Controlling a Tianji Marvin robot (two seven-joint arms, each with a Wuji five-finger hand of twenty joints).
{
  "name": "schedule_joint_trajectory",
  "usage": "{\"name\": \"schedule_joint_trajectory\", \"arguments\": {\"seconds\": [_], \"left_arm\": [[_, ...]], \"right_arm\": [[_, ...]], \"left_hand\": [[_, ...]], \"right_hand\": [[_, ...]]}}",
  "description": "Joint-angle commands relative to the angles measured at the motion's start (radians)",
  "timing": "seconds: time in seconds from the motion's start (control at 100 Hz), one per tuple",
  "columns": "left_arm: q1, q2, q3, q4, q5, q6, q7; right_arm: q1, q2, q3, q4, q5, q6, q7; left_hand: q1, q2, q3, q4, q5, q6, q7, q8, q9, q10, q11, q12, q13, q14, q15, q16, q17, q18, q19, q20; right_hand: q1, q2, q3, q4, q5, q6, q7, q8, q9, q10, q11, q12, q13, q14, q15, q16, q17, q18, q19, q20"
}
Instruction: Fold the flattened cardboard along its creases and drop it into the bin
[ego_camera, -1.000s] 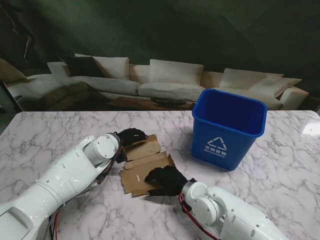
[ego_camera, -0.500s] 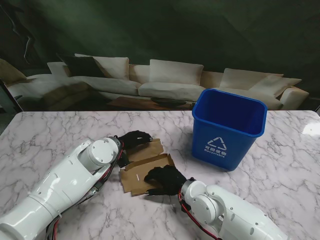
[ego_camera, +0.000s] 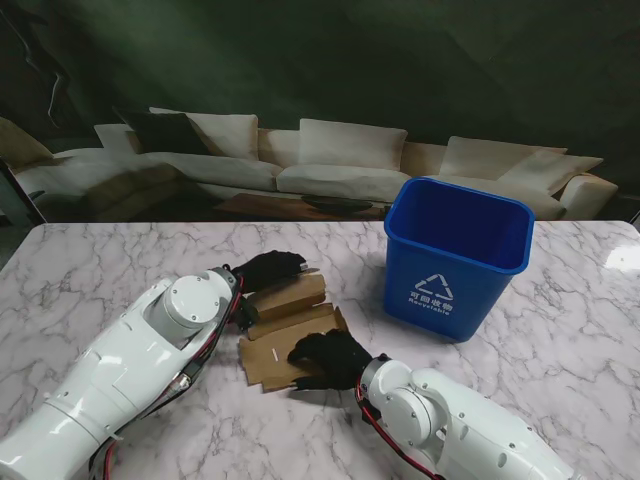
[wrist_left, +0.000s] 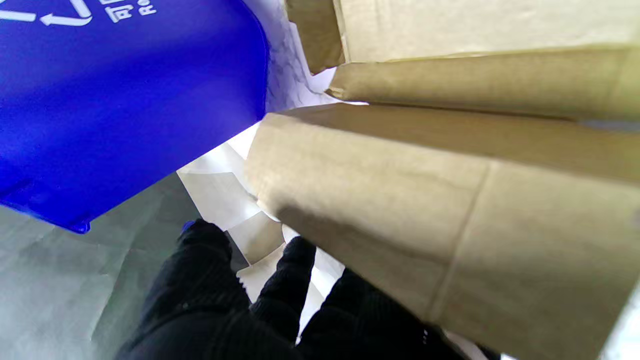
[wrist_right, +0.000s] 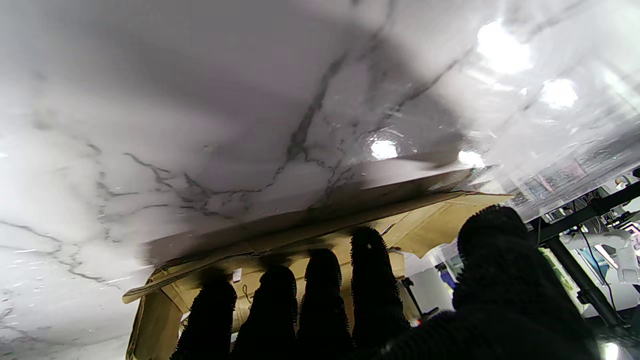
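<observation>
The brown cardboard (ego_camera: 290, 325) lies on the marble table (ego_camera: 80, 270) between my two hands. Its far flap (ego_camera: 288, 293) is lifted and folding toward me, with my black-gloved left hand (ego_camera: 268, 270) curled over its far edge. The same flap (wrist_left: 450, 210) fills the left wrist view above my left hand (wrist_left: 235, 310). My right hand (ego_camera: 330, 358) lies flat on the near panel, pinning it down. In the right wrist view its fingers (wrist_right: 320, 295) rest on the cardboard (wrist_right: 280, 250). The blue bin (ego_camera: 455, 255) stands upright to the right of the cardboard.
A sofa with pale cushions (ego_camera: 330, 160) runs behind the table's far edge. Bare marble lies to the left of my left arm and around the bin (wrist_left: 115, 100).
My left hand has raised the far flap from nearly flat and tipped it toward me. My right hand has stayed pressed on the near panel.
</observation>
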Motion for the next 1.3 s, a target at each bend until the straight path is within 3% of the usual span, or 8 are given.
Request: {"name": "schedule_joint_trajectory", "arguments": {"seconds": [0.0,0.17,0.27,0.51,0.58,0.77,1.09,1.29], "left_arm": [[0.004,-0.005,-0.005,-0.009,-0.013,0.014,-0.021],[0.009,0.001,-0.015,-0.025,-0.033,0.029,-0.049],[0.017,0.005,-0.017,-0.033,-0.024,0.012,-0.05],[0.071,0.023,-0.055,-0.105,-0.024,-0.039,-0.07],[0.088,0.029,-0.065,-0.125,-0.03,-0.059,-0.082],[0.097,0.055,-0.062,-0.13,-0.021,-0.132,-0.158],[0.076,0.077,-0.032,-0.086,-0.008,-0.19,-0.242],[0.019,0.075,0.039,-0.014,0.01,-0.162,-0.266]], "right_arm": [[-0.025,0.005,-0.019,0.053,-0.001,0.012,0.027],[-0.022,0.005,-0.022,0.057,0.0,0.012,0.028],[-0.02,0.005,-0.025,0.059,0.001,0.013,0.028],[-0.016,0.004,-0.03,0.064,0.005,0.018,0.03],[-0.016,0.003,-0.029,0.064,0.004,0.02,0.029],[-0.017,0.002,-0.027,0.067,0.004,0.017,0.023],[-0.023,0.0,-0.012,0.068,0.001,0.015,0.013],[-0.029,-0.001,-0.001,0.066,0.007,0.007,0.009]], "left_hand": [[0.002,0.02,-0.011,-0.01,-0.059,0.007,-0.022,-0.022,0.017,0.021,0.008,0.011,0.046,0.018,0.053,0.033,0.014,0.029,0.075,0.036],[-0.007,0.026,-0.01,-0.01,-0.08,0.019,-0.025,-0.042,0.15,0.007,0.036,0.03,0.012,0.048,0.146,0.143,-0.019,0.063,0.13,0.113],[-0.012,0.028,-0.011,-0.01,-0.05,0.014,-0.011,-0.044,0.263,-0.048,0.086,0.124,-0.025,0.053,0.147,0.172,-0.056,0.06,0.126,0.146],[-0.01,0.029,-0.01,-0.009,-0.004,0.001,0.004,-0.04,0.337,-0.093,0.112,0.263,-0.076,0.026,-0.057,0.003,-0.132,0.048,-0.058,0.033],[-0.008,0.025,-0.01,-0.009,0.026,-0.007,0.013,-0.039,0.357,-0.109,0.101,0.236,-0.082,0.015,-0.103,-0.047,-0.154,0.059,-0.122,-0.007],[-0.011,0.005,-0.011,-0.014,0.094,-0.065,0.035,-0.037,0.412,-0.239,0.117,0.15,-0.125,-0.05,-0.192,-0.121,-0.246,0.045,-0.335,-0.1],[-0.1,0.005,-0.014,-0.019,0.095,-0.124,0.038,-0.032,0.365,-0.286,0.135,0.092,-0.183,-0.09,-0.266,-0.168,-0.308,0.035,-0.624,-0.159],[-0.109,0.099,-0.015,-0.025,0.094,-0.162,0.033,-0.038,0.295,-0.313,0.104,0.06,-0.286,-0.127,-0.326,-0.208,-0.38,-0.033,-0.857,-0.195]], "right_hand": [[0.02,0.028,-0.031,0.024,0.009,0.009,0.031,0.003,0.021,0.07,0.023,0.003,0.011,0.044,0.02,-0.001,0.074,0.077,0.1,0.029],[0.02,0.029,-0.032,0.024,0.009,0.009,0.03,0.004,0.019,0.071,0.024,0.003,0.01,0.046,0.02,-0.001,0.073,0.076,0.101,0.029],[0.02,0.029,-0.032,0.024,0.009,0.009,0.03,0.004,0.018,0.072,0.024,0.003,0.009,0.045,0.02,-0.001,0.073,0.077,0.101,0.028],[0.021,0.03,-0.033,0.024,0.008,0.008,0.03,0.004,0.015,0.076,0.023,0.003,0.007,0.049,0.02,-0.002,0.071,0.078,0.101,0.027],[0.021,0.03,-0.033,0.024,0.008,0.009,0.03,0.004,0.014,0.081,0.023,0.003,0.006,0.052,0.02,-0.002,0.071,0.079,0.101,0.027],[0.022,0.03,-0.033,0.024,0.009,0.002,0.03,0.005,0.011,0.083,0.025,0.003,0.009,0.057,0.021,-0.002,0.073,0.081,0.105,0.028],[0.024,0.029,-0.035,0.024,0.007,-0.011,0.037,0.008,0.014,0.076,0.027,0.003,0.016,0.058,0.021,-0.001,0.078,0.086,0.112,0.031],[0.024,0.028,-0.035,0.024,0.008,0.023,0.034,0.003,0.019,0.079,0.029,0.004,0.023,0.052,0.022,0.0,0.09,0.087,0.123,0.037]]}}
